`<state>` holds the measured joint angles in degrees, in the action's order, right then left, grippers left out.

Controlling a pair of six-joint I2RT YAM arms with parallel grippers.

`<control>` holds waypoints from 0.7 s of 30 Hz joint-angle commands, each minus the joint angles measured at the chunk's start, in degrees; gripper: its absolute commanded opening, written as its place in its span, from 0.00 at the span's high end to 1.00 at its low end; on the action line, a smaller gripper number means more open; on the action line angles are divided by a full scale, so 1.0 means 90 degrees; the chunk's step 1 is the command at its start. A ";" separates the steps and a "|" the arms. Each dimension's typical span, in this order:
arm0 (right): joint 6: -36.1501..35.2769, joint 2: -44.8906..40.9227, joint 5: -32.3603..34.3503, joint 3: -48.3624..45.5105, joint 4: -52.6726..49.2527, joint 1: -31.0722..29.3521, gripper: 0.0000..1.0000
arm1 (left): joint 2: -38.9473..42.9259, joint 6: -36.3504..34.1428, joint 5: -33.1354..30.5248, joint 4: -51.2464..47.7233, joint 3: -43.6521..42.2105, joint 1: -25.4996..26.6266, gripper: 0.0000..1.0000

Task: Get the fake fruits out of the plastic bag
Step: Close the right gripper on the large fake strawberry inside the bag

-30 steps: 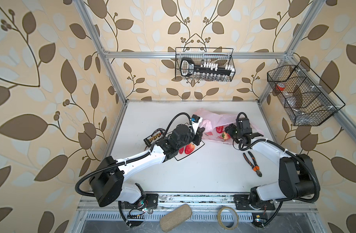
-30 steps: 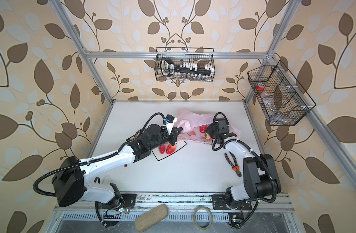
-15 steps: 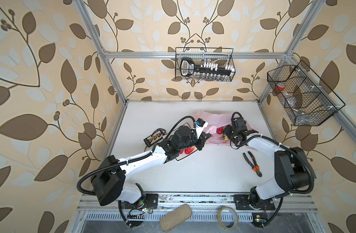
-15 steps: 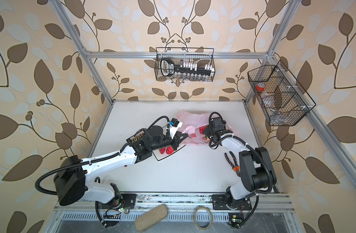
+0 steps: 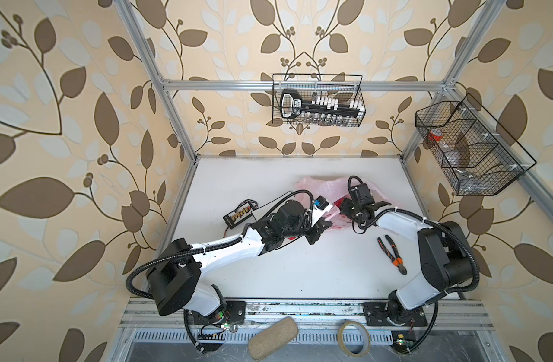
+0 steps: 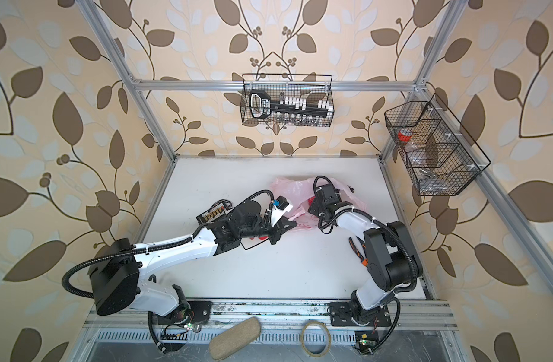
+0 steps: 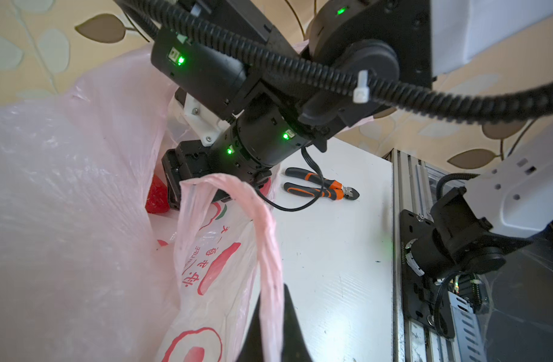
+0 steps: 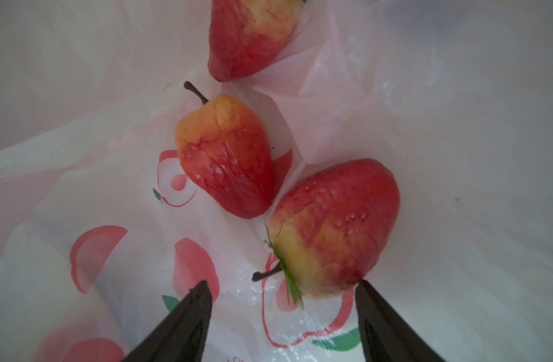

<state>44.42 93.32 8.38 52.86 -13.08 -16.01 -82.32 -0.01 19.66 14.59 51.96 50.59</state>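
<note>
Inside the pink plastic bag [image 5: 320,186] on the desk [image 5: 300,275], the right fingers [image 8: 181,326] stand spread, the stem end of a fake strawberry [image 8: 334,225] lying between their tips. They look lined up to close on it. A second fake fruit [image 8: 228,156] lies just beside it, and a third [image 8: 250,37] lies beyond. The left fingers [image 7: 292,329] are pressed together on a handle loop [image 7: 268,244] and hold it raised, seemingly to keep the bag's mouth open for the reaching arm. Two red fruits lie outside the bag, beneath the left arm.
</note>
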 commanded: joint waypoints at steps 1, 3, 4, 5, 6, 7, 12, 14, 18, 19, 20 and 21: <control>-0.0117 0.0195 0.0396 0.0229 -0.0275 -0.0021 0.26 | 0.0016 -0.0265 0.0324 0.0050 0.0112 0.0013 1.00; -0.0102 0.0272 0.0484 0.0259 -0.0343 -0.0020 0.26 | 0.0016 -0.0291 0.0335 0.0049 0.0134 0.0014 1.00; -0.0102 0.0317 0.0476 0.0265 -0.0353 -0.0028 0.26 | 0.0016 -0.0292 0.0335 0.0054 0.0144 0.0021 1.00; -0.0093 0.0380 0.0466 0.0290 -0.0367 -0.0023 0.26 | 0.0016 -0.0303 0.0345 0.0062 0.0140 0.0019 1.00; -0.0072 0.0444 0.0456 0.0329 -0.0387 -0.0027 0.26 | 0.0016 -0.0302 0.0344 0.0072 0.0144 0.0021 1.00; -0.0046 0.0505 0.0453 0.0355 -0.0396 -0.0028 0.27 | 0.0016 -0.0312 0.0345 0.0078 0.0145 0.0017 1.00; 0.0145 0.0824 0.0622 0.0527 -0.0469 -0.0033 0.31 | 0.0016 -0.0370 0.0273 0.0012 0.0210 0.0033 1.00; 0.0181 0.0918 0.0708 0.0587 -0.0499 -0.0040 0.32 | 0.0016 -0.0381 0.0212 0.0018 0.0222 0.0033 1.00; 0.0182 0.1053 0.0755 0.0741 -0.0486 -0.0037 0.32 | 0.0016 -0.0412 0.0097 0.0001 0.0261 0.0033 1.00; 0.0181 0.1057 0.0744 0.0779 -0.0488 -0.0034 0.30 | 0.0033 -0.0431 0.0082 -0.0022 0.0286 0.0033 1.00; 0.0175 0.1039 0.0739 0.0817 -0.0489 -0.0036 0.28 | 0.0045 -0.0429 0.0063 -0.0038 0.0309 0.0033 1.00; 0.0196 0.1004 0.0744 0.0842 -0.0483 -0.0036 0.26 | 0.0064 -0.0431 0.0040 -0.0043 0.0319 0.0033 1.00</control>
<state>45.52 101.89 13.56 58.37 -16.53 -16.08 -82.37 -2.70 20.53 13.82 51.99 50.65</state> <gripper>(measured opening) 0.726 0.047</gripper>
